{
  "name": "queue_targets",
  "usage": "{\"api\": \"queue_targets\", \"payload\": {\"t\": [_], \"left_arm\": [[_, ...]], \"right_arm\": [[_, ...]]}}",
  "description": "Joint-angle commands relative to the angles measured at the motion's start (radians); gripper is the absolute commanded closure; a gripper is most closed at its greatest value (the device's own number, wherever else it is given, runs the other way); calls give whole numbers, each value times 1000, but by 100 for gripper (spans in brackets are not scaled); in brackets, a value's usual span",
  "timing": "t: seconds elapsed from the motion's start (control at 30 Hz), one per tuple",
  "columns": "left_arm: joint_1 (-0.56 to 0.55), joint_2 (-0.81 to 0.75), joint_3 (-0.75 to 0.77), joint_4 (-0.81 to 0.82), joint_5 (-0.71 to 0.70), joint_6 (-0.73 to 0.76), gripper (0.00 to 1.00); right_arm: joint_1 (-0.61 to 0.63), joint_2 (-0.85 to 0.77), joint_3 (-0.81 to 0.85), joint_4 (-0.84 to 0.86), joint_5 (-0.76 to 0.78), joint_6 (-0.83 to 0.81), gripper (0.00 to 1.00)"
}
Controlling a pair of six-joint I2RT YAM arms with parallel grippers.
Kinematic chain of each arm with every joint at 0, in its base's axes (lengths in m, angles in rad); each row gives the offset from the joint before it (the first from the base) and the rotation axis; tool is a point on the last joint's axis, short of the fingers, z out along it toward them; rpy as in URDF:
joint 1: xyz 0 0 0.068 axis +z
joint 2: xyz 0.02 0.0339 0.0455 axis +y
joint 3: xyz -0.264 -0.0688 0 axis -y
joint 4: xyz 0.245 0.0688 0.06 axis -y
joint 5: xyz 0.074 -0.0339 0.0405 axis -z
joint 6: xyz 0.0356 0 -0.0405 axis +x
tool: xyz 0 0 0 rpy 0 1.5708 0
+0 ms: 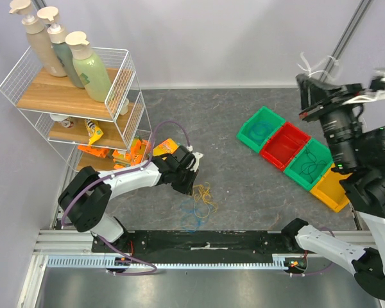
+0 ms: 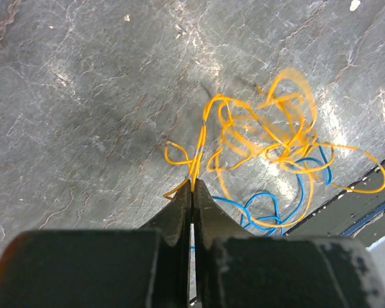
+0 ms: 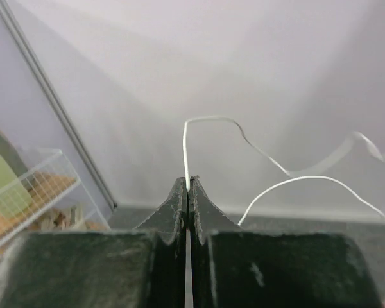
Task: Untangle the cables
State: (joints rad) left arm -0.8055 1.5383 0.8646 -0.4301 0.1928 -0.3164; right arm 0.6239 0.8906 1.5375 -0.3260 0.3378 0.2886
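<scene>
A tangle of thin cables lies on the grey table: yellow cable (image 2: 269,135) loops over a blue cable (image 2: 263,208), the same heap showing as yellow cable (image 1: 203,194) and blue cable (image 1: 191,215) from above. My left gripper (image 2: 194,183) is shut on a strand of the yellow cable at the heap's left side; from above the left gripper (image 1: 191,186) is low over the heap. My right gripper (image 3: 188,181) is raised high at the right, shut on a white cable (image 3: 208,119) that curls in the air, seen as white cable (image 1: 317,64) in the top view.
A row of bins stands at the right: green bin (image 1: 262,128), red bin (image 1: 284,145), second green bin (image 1: 309,164), yellow bin (image 1: 332,189). A wire shelf (image 1: 77,96) with bottles and snack packs stands at the left. A black strip (image 1: 199,240) runs along the near edge.
</scene>
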Motion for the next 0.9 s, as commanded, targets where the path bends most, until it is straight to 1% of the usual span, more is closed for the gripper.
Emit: {"api": "queue_targets", "payload": {"t": [0.0,0.1,0.2,0.23,0.27,0.33,0.4,0.5,0.57,0.67,0.73,0.87], "left_arm": [[-3,-23,2,-2,-35,-20,99],[-4,-27,22,-13,-38,-12,98],[-4,-49,51,-28,-39,2,98],[-3,-55,60,-36,-39,7,98],[-4,-66,71,-45,-44,11,98],[-4,-81,99,-68,-49,20,98],[-4,-96,131,-93,-47,30,98],[-4,-115,183,-122,-39,40,98],[-6,-133,227,-139,-21,45,98],[-4,-173,283,-147,2,54,98],[-4,-199,322,-160,4,65,98],[-3,-224,405,-200,-6,83,98]], "right_arm": [[0,57,90,90,46,-97,100],[0,74,95,91,116,-150,100],[0,71,41,70,271,-181,100],[0,77,29,47,312,-180,100],[-1,100,29,-19,349,-178,100],[0,137,41,-117,386,-157,100],[-3,159,14,-163,398,-129,100],[-29,166,-54,-188,376,-92,100],[-76,168,-89,-205,333,-36,100],[-186,174,-137,-229,238,35,100],[-289,171,-166,-232,161,72,100],[-372,179,-198,-232,96,78,100]]}}
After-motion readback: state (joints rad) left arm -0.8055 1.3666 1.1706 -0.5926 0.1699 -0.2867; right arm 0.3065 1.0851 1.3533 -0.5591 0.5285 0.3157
